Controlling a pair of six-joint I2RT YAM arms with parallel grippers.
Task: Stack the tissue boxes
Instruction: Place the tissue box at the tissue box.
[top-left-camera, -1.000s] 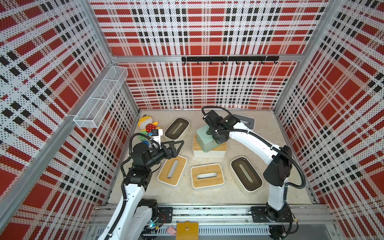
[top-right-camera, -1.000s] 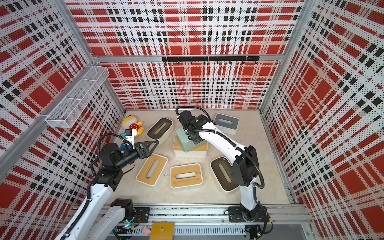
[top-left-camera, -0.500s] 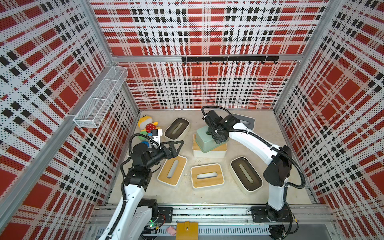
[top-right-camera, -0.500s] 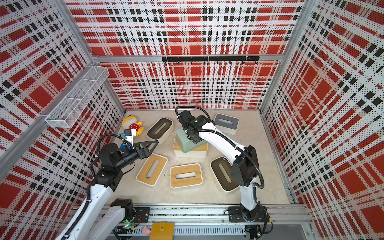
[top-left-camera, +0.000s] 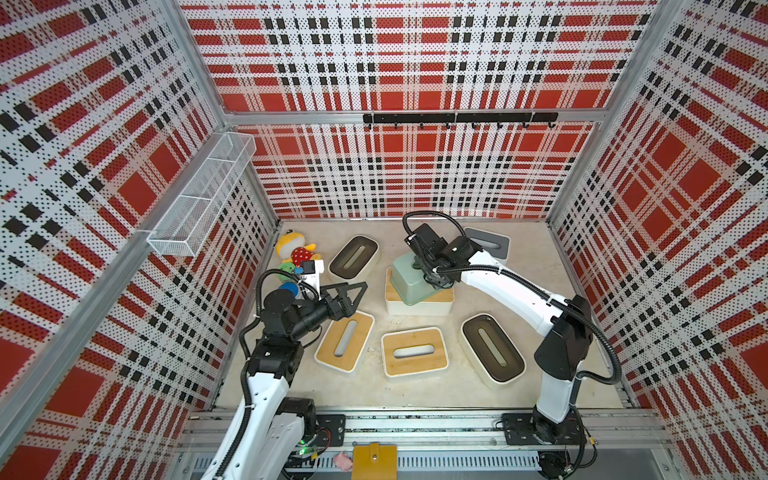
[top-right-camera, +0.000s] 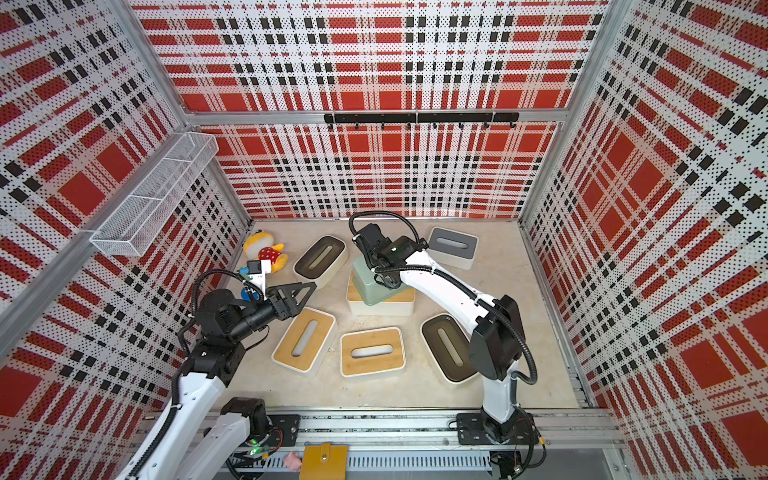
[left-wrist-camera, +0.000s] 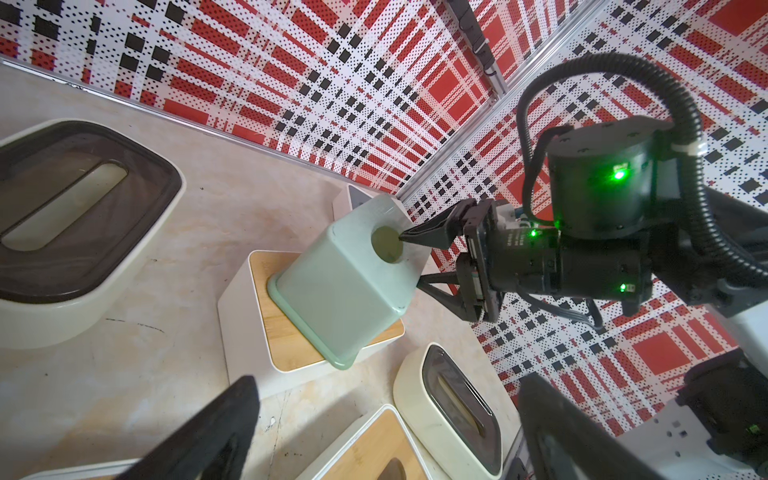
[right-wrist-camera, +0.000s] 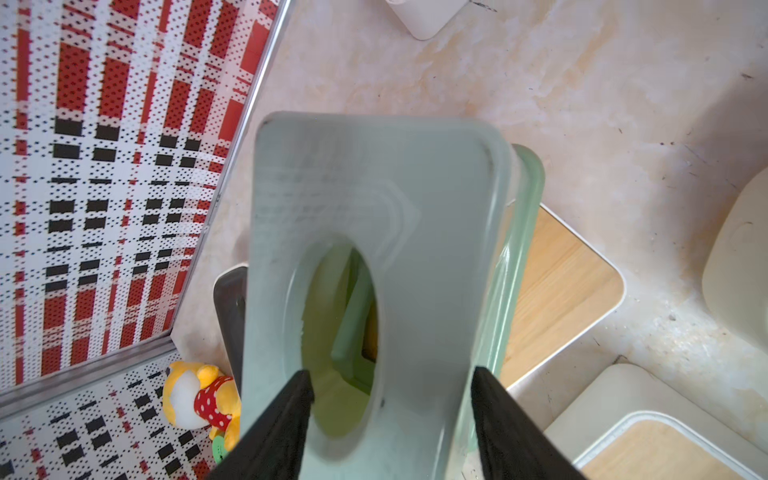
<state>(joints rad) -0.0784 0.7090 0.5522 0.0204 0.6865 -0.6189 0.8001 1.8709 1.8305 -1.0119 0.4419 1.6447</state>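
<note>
Since the mint-green box (top-left-camera: 409, 284) already rests on the tan-lidded box (top-left-camera: 415, 308) at centre far, the step in hand is judged to be the release. Right gripper (right-wrist-camera: 390, 372): jaws apart, straddling the green box's top wall, one finger in its opening, not clamped. Left gripper (top-left-camera: 359, 297): spread wide, empty, hovering over the near-left tan-lidded box (top-left-camera: 345, 338). Next: lift the finger clear without dragging the box askew. Against the earlier frames, the boxes show no visible shift, but the right arm's elbow and forearm have moved a little to the right.
</note>
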